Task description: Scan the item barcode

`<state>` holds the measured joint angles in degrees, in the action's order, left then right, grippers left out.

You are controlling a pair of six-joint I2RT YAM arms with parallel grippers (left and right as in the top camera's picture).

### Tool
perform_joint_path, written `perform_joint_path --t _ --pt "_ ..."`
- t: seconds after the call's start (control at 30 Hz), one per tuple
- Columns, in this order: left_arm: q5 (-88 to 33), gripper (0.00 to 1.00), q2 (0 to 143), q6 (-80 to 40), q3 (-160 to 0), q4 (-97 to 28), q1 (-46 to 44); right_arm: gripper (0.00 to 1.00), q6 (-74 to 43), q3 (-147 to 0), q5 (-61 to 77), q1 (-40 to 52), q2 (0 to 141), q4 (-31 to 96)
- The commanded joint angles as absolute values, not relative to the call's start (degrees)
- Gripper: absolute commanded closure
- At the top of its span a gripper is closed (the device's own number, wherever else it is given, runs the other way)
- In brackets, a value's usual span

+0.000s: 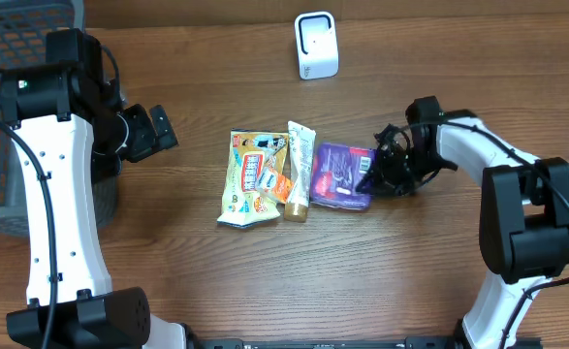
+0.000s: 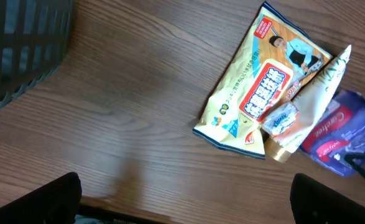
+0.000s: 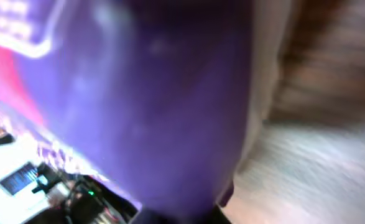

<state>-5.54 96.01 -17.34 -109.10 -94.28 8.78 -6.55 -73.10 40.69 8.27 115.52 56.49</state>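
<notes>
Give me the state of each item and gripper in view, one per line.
purple packet: on the table, gripped at its right edge.
right gripper: shut on the purple packet.
left gripper: open, empty.
yellow snack bag: lying flat, untouched.
tube: capped, lying between bag and packet.
scanner: upright, nothing in front of it.

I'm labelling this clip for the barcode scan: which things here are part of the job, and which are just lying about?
Part of the job:
purple packet
right gripper, shut on it
white device, likely the scanner

Lying about:
yellow snack bag
tube
dark basket
left gripper, open, holding nothing
</notes>
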Motion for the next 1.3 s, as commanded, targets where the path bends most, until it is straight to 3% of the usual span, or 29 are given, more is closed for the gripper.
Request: perform_joint_path --t 0.0,0.17,0.2,0.4,0.7,1.0,1.13,1.27 --pt "-5.54 0.0 95.9 -16.27 -109.1 -94.21 9.37 0.96 -7.38 -82.72 24.97 7.01 114.3 64.55" --pt "-5.54 0.0 95.9 -16.27 -109.1 -94.21 9.37 0.96 -14.61 -97.12 5.28 7.11 112.36 78.48" --pt "-5.54 0.0 95.9 -16.27 -109.1 -94.21 9.37 0.96 -20.91 -101.12 -5.26 7.11 112.03 84.86" --pt "-5.54 0.0 95.9 -16.27 -109.1 -94.21 9.37 0.96 -33.26 -104.01 -21.5 7.16 112.09 95.96" --pt "-5.54 0.0 95.9 -16.27 -109.1 -94.21 9.37 0.96 -33.23 -91.37 -19.05 8.88 112.25 86.74" --pt "-5.54 0.0 95.9 -16.27 -109.1 -94.21 9.37 0.94 -33.21 -91.22 -15.64 22.96 112.31 80.18" --pt "-5.54 0.0 95.9 -16.27 -109.1 -94.21 9.37 0.79 -32.6 -91.46 -8.1 28.93 112.29 74.98" --pt "-5.54 0.0 95.9 -16.27 -109.1 -94.21 9.37 0.76 -32.51 -97.19 -7.64 29.85 112.27 76.25"
